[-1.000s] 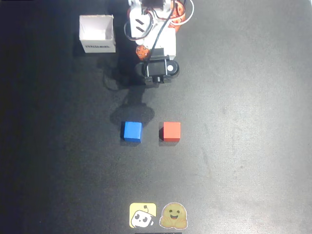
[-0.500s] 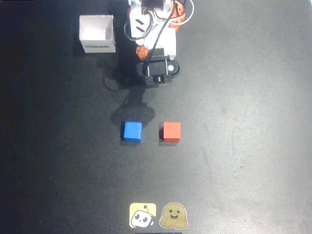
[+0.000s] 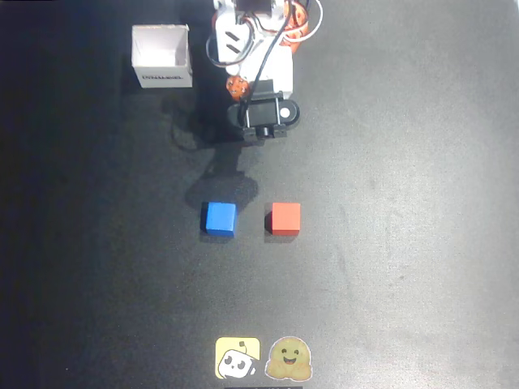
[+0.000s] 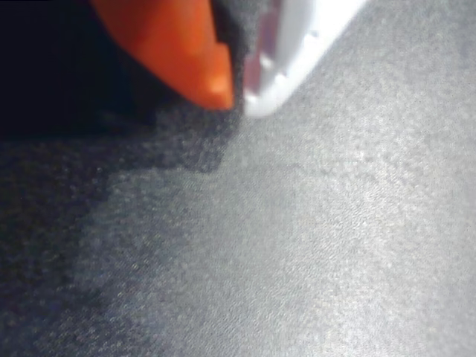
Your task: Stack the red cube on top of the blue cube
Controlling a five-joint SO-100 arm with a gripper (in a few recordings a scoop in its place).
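Dark tabletop (image 3: 422, 243) under us, nothing stacked yet. Largest nearby, white open box (image 3: 162, 55) sits well clear at upper left. Gripper (image 4: 238, 93) folded near the arm's base, tips pressed together on nothing. Blue cube (image 3: 219, 218) and red cube (image 3: 285, 219) rest side by side, apart; we judge the path unobstructed.
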